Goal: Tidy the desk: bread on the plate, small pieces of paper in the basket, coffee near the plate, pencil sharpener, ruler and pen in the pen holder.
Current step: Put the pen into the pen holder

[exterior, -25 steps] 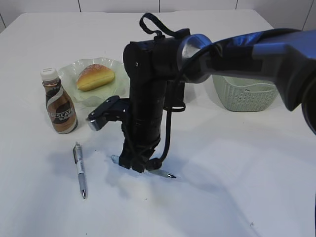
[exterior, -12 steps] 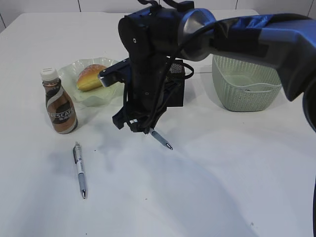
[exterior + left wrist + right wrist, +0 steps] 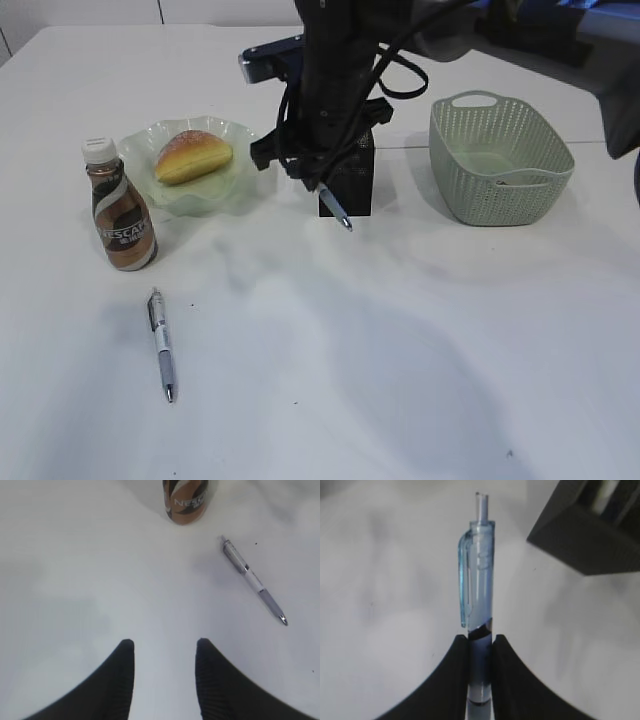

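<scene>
My right gripper (image 3: 480,640) is shut on a light blue pen (image 3: 477,575) and holds it in the air, tip slanting down (image 3: 335,208), just in front of the black pen holder (image 3: 350,178), whose corner (image 3: 590,535) shows in the right wrist view. A second, grey pen (image 3: 161,345) lies on the table at front left, also seen as the pen (image 3: 252,580) in the left wrist view. Bread (image 3: 193,155) rests on the green plate (image 3: 215,192), with the coffee bottle (image 3: 122,210) beside it. My left gripper (image 3: 164,647) hangs open over bare table. Sharpener, ruler and paper are out of view.
A pale green mesh basket (image 3: 500,160) stands at the right, behind and beside the pen holder. The right arm (image 3: 335,70) reaches in from the upper right over the holder. The coffee bottle (image 3: 185,500) sits ahead of the left gripper.
The right arm has lifted the blue pen off the table at front centre and carried it back and up to the pen holder. The grey pen, bottle and bread have not moved.
</scene>
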Action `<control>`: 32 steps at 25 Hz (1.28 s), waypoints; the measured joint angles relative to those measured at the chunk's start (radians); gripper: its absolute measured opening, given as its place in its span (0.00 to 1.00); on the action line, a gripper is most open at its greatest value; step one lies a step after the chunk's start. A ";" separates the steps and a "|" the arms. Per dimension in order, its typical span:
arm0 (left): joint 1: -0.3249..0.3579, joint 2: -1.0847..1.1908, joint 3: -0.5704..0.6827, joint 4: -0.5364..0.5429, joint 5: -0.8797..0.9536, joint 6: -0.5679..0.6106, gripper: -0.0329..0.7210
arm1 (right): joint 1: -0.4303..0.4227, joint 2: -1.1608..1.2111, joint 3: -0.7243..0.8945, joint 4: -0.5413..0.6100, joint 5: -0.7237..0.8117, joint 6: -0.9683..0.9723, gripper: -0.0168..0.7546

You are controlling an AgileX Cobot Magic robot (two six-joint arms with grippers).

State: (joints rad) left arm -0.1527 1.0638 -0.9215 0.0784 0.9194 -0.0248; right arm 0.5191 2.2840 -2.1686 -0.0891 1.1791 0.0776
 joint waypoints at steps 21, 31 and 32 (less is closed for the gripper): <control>0.000 0.014 0.000 0.000 -0.263 0.000 0.41 | -0.069 0.000 -0.015 -0.234 -0.410 0.109 0.16; 0.000 0.052 0.000 0.000 -0.294 0.000 0.41 | -0.077 0.000 -0.008 -0.332 -0.507 0.200 0.16; 0.000 0.052 0.000 0.000 -0.302 0.000 0.41 | -0.077 0.000 0.015 -0.380 -0.550 0.252 0.16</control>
State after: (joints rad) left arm -0.1527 1.1159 -0.9215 0.0784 0.6178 -0.0248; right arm 0.4418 2.2840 -2.1536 -0.4694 0.6294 0.3297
